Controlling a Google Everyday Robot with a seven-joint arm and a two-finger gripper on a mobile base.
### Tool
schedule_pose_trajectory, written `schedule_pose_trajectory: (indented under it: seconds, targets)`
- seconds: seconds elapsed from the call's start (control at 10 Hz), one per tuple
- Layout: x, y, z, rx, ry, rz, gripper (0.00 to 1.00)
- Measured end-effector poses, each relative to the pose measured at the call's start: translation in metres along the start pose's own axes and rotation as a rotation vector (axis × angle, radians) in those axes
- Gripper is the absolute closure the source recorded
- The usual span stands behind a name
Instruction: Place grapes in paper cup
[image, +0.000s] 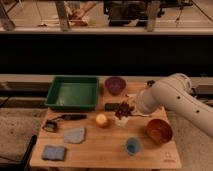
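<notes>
The dark reddish-purple grapes (122, 110) sit right on top of the small white paper cup (121, 120) near the middle of the wooden table. My gripper (131, 107) is at the grapes' right side, just above the cup, at the end of the white arm (172, 97) that reaches in from the right. The cup's rim is hidden by the grapes.
A green tray (73, 92) stands at the back left, a dark purple bowl (115, 85) behind the cup, an orange-brown bowl (159, 131) to the right, a small blue cup (132, 146) in front. An orange ball (102, 120), grey and blue cloths and a black tool lie to the left.
</notes>
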Motion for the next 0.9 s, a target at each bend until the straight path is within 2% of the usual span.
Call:
schedule_pose_trajectory:
  seconds: [0.9]
  targets:
    - [0.0006, 0.0015, 0.0103, -0.042, 0.030, -0.034, 0.95]
